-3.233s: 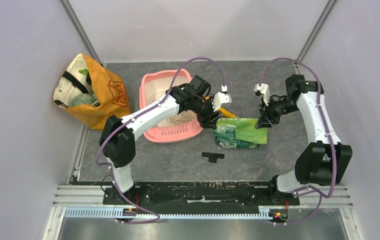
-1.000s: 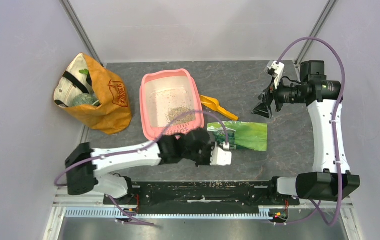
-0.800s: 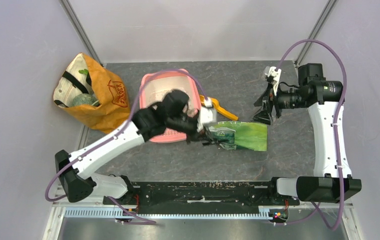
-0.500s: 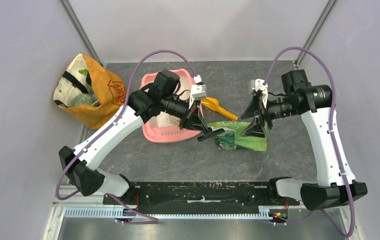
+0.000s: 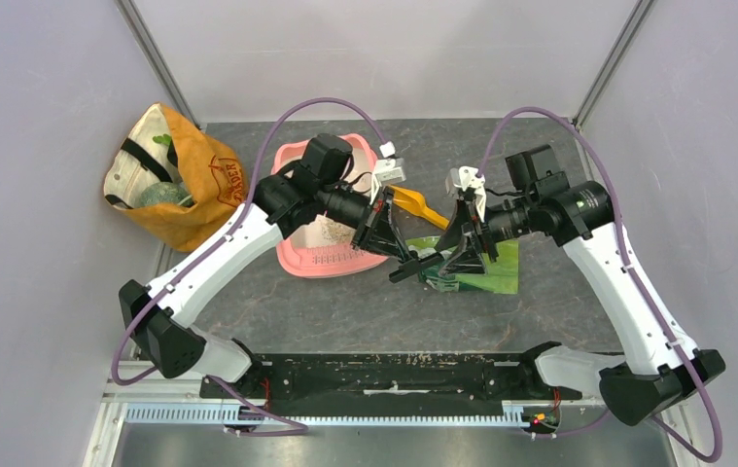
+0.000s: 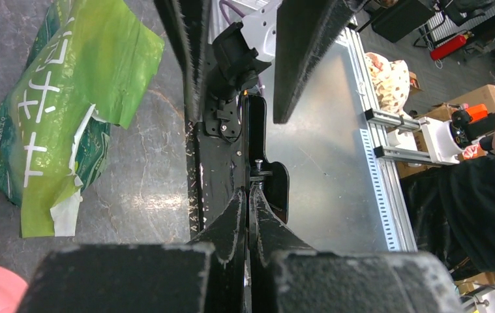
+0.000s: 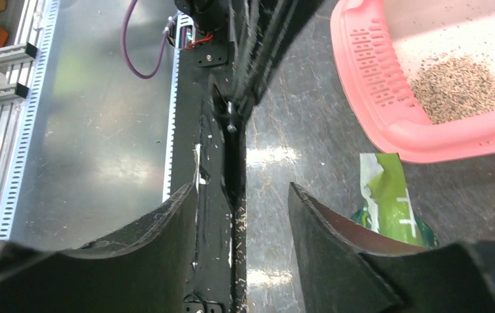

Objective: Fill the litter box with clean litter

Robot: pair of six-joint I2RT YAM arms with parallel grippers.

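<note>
Orange-tan fabric bag (image 5: 175, 180), open-topped, stood at the far left of the grey table (image 5: 345, 311), against the left wall.

Pink litter box (image 5: 335, 258) lay just right of that bag, left of the table's centre, its slotted lip at the near short end. The left arm crossed over much of it in the top view.

Litter (image 7: 456, 81): one grey-beige pile inside the litter box, on the pale floor close to the slotted lip, with loose granules scattered further in.

Left gripper (image 5: 402, 261) hung past the near-right corner of the litter box, above the table. Its fingers were pressed together on a small black part (image 6: 261, 156), which stuck out from the fingertips towards the right.

Orange plastic scoop (image 5: 418, 204) lay on the table just right of the litter box, far of both grippers.

Right gripper (image 5: 454, 261) faced the left one tip to tip, its fingers (image 7: 166, 241) spread wide with nothing gripped. The small black part reached into the gap between them, and space showed on either side.

Green foil bag (image 5: 491, 270) lay flat and crumpled on the table beneath the right gripper, right of the litter box and apart from it.
</note>
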